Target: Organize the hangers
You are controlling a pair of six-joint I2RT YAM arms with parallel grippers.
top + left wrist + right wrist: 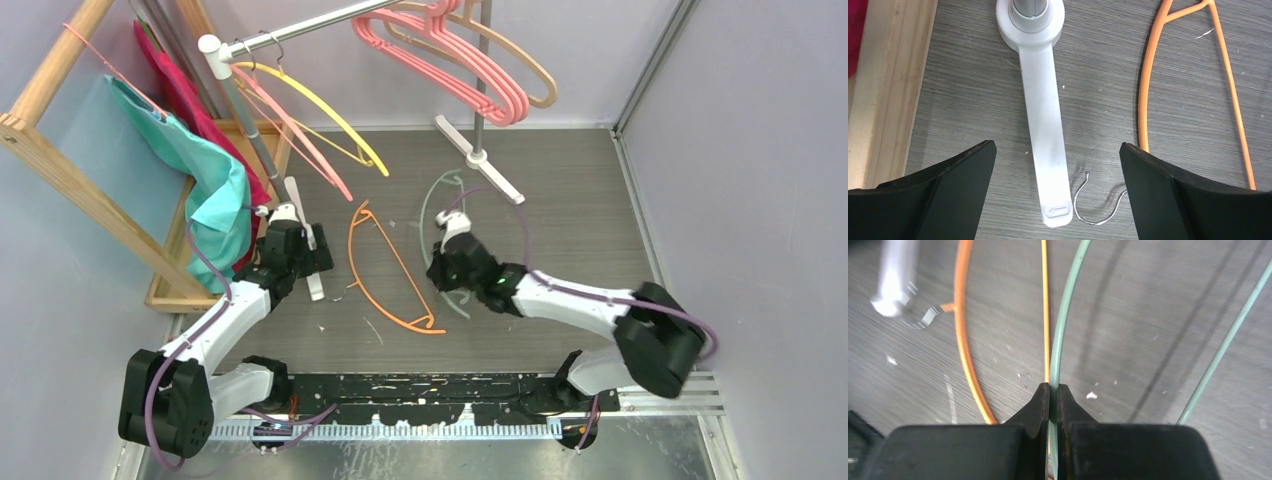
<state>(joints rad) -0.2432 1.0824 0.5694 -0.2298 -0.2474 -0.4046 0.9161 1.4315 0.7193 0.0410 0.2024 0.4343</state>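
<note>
A thin orange hanger [351, 255] lies flat on the grey floor between the arms. My right gripper [447, 262] is shut on the thin grey-green hanger [424, 215], gripping its wire [1063, 315] just beside the orange one [962, 340]. My left gripper [300, 245] is open and empty, low over the stand's white foot [1045, 125]. The orange hanger's metal hook [1095, 207] lies between its fingers, and the orange frame [1147, 90] runs by the right finger. Thick pink [450, 50] and beige [535, 75] hangers, a yellow one [335, 110] and a thin pink one [300, 130] hang on the rail.
The silver rail [300, 28] with a white end cap crosses the top. Its stand's other white foot [480, 160] rests at the back. A wooden rack [60, 165] with teal cloth [215, 190] and a magenta garment stands at the left. Walls close in on both sides.
</note>
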